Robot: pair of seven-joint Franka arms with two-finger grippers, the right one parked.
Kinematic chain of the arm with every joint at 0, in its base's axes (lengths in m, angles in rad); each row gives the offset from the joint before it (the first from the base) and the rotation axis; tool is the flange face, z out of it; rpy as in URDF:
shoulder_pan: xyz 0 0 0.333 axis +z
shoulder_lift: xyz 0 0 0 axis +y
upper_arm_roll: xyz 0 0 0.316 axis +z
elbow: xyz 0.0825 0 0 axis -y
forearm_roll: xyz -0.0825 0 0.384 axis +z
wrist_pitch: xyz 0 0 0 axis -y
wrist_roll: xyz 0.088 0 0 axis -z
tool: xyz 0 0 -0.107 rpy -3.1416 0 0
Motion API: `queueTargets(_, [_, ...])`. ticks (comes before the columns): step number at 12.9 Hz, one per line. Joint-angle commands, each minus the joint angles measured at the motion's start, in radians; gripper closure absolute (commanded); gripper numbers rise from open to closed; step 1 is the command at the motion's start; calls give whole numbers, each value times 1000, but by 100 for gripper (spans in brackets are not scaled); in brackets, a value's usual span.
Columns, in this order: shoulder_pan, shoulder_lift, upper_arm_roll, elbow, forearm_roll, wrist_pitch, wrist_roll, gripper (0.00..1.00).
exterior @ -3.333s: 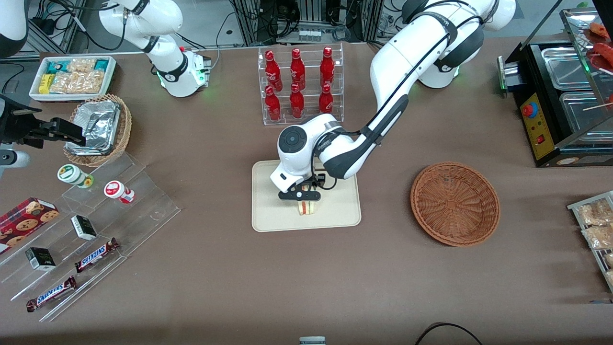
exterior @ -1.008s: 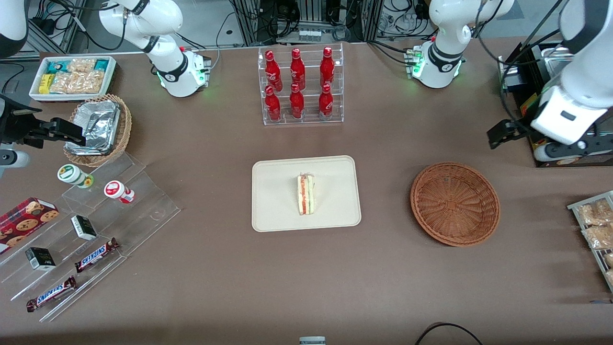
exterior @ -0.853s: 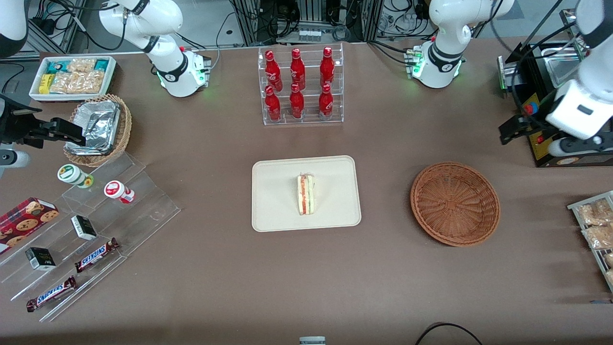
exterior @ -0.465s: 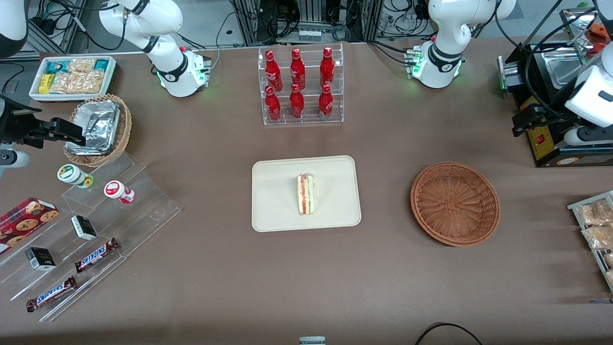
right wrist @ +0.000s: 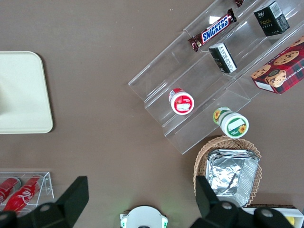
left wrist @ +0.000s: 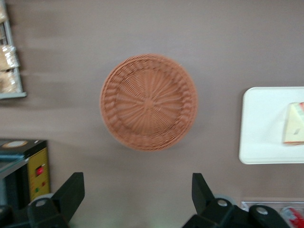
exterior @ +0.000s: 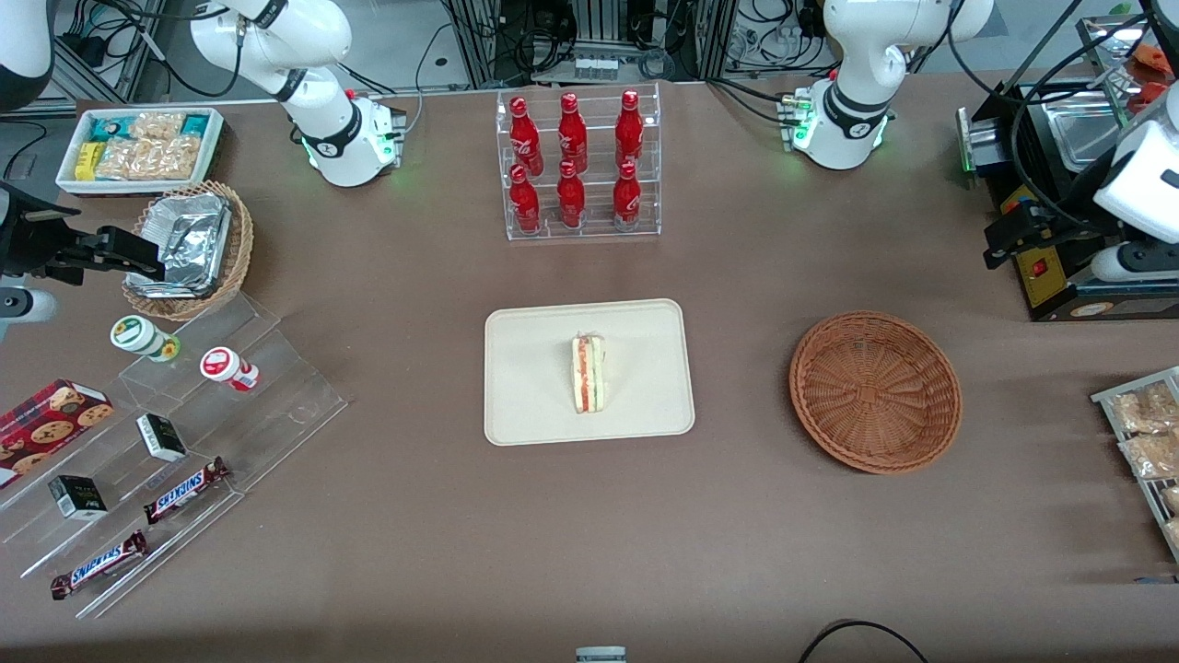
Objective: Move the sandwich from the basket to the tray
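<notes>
The sandwich (exterior: pixel 588 373), a pale wedge with red and green layers, lies on its own in the middle of the cream tray (exterior: pixel 534 405). The reddish-brown wicker basket (exterior: pixel 875 391) is empty and sits beside the tray, toward the working arm's end. My left gripper (exterior: pixel 1013 235) hangs high by the black machine, farther from the front camera than the basket. It is open and empty. In the left wrist view the gripper (left wrist: pixel 137 190) has its fingers (left wrist: pixel 71 190) spread wide, with the basket (left wrist: pixel 148 102), the tray's rim (left wrist: pixel 266 142) and the sandwich (left wrist: pixel 294 124) below.
A clear rack of red bottles (exterior: pixel 576 166) stands farther from the front camera than the tray. A black machine (exterior: pixel 1059 184) and snack packets (exterior: pixel 1147 433) sit at the working arm's end. A tan basket with foil (exterior: pixel 189 244), a white bin (exterior: pixel 138 147) and acrylic steps (exterior: pixel 184 442) sit at the parked arm's end.
The gripper let go of the sandwich on the tray, then rose and drew back past the basket to the black machine. It has barely moved in the last half second.
</notes>
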Motion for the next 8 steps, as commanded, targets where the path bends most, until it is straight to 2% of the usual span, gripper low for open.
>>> queueTargets(1, [49,53,-39,91,-20,-19,58,0])
queueTargets(3, [46,37,-30,72,-12,-52,55,0])
queueTargets(5, [34,36,-30,59,28,-72,19,0])
queueTargets(8, [26,37,-33,58,37,-74,9,0])
